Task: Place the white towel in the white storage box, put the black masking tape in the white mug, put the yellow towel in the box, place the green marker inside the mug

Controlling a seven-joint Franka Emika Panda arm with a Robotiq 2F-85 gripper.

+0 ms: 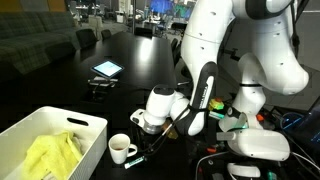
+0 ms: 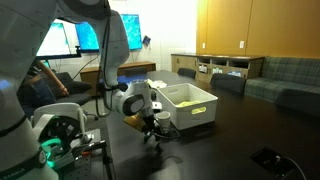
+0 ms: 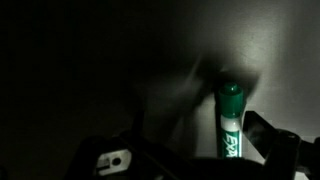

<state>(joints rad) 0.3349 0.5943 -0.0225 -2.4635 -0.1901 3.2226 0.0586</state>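
A green marker (image 3: pixel 230 120) with a white Expo label lies on the dark table, close under my gripper (image 3: pixel 190 150). The jaws stand apart, and the marker lies just inside the right finger (image 3: pixel 268 138). In an exterior view the gripper (image 1: pixel 148 128) hangs low beside the white mug (image 1: pixel 121 148), and the marker (image 1: pixel 136 159) lies at the mug's foot. The white storage box (image 1: pixel 60 128) holds the yellow towel (image 1: pixel 50 155). The box (image 2: pixel 195 112) and towel (image 2: pixel 185 97) also show in the other exterior view. The white towel and black tape are not visible.
A tablet (image 1: pixel 107 69) lies further back on the dark table. The robot's base with cables and a green light (image 1: pixel 250 140) stands close behind the arm. Chairs and a sofa (image 1: pixel 30 40) stand beyond the table.
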